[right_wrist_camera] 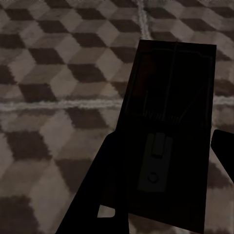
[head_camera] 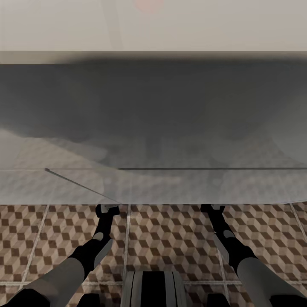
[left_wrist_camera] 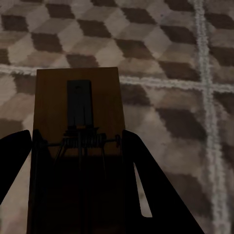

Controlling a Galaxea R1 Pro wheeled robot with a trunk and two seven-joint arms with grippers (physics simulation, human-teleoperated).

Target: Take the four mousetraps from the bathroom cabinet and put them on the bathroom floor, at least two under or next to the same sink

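gripping a mousetrap [left_wrist_camera: 78,126] in the left gripper [left_wrist_camera: 80,195], another mousetrap [right_wrist_camera: 170,131] in the right gripper [right_wrist_camera: 165,195], above bathroom floor [head_camera: 170,238]

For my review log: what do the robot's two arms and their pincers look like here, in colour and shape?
In the head view both arms have pale grey tubular upper sections, then slimmer black forearms with a light grey panel along the side. The left pincer and right pincer are small and dark there. In the wrist views the left pincer and right pincer have flat, black, wedge-shaped fingers. No cables or markings are visible.
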